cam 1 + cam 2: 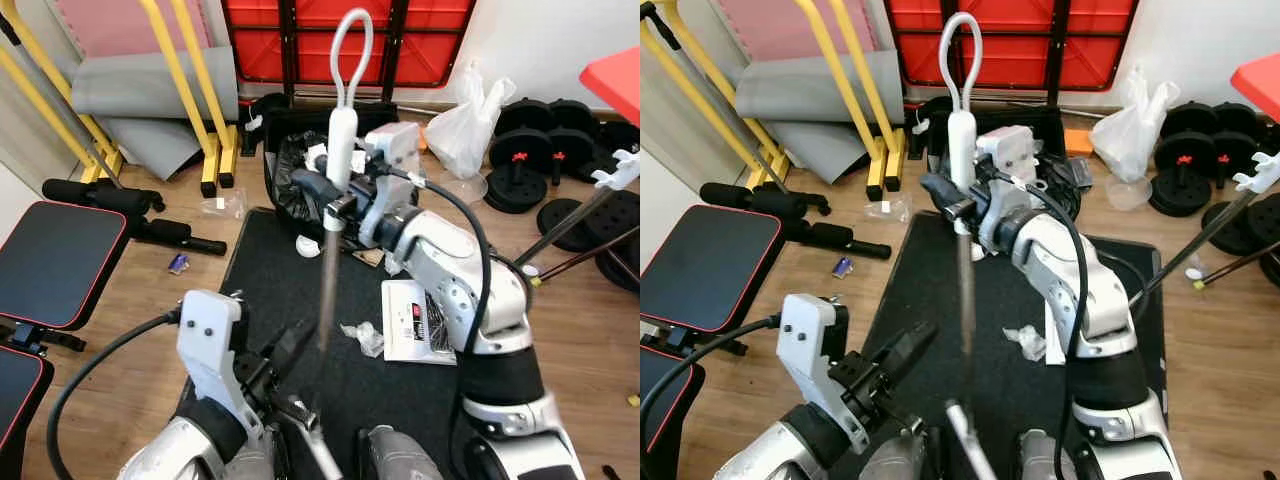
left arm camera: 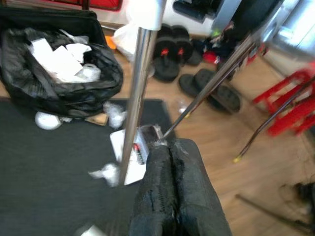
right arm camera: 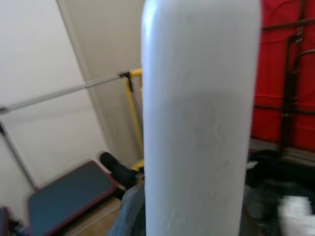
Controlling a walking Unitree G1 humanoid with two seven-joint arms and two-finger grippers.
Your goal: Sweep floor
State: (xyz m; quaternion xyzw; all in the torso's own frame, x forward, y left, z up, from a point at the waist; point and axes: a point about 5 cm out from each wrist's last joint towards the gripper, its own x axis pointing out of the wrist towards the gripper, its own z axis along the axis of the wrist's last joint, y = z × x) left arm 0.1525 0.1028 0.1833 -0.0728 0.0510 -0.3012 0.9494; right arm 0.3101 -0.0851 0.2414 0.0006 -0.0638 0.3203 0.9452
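Observation:
I hold a long sweeping tool upright over the black floor mat [image 1: 270, 300]: a metal pole [image 1: 327, 290] with a white grip [image 1: 342, 145] and a loop on top. My right gripper [image 1: 330, 192] is shut on the pole just under the white grip [image 3: 197, 123]. Lower down, my left gripper [image 1: 295, 340] has its fingers [image 2: 170, 167] pressed together beside the pole [image 2: 135, 88], with nothing between them. Crumpled paper [image 1: 365, 338], a printed white packet [image 1: 415, 320] and a white ball [image 1: 308, 246] lie on the mat. A black rubbish bag [image 2: 59, 78] holding paper stands at the mat's far end.
A black and red weight bench [image 1: 55, 260] is at the left, with yellow rack legs [image 1: 210, 150] and a grey rolled mat [image 1: 150, 90] behind. Weight plates [image 1: 540, 150], a white plastic bag [image 1: 470, 120] and thin rods [image 1: 570, 225] crowd the right. A folded red table leans against the back wall.

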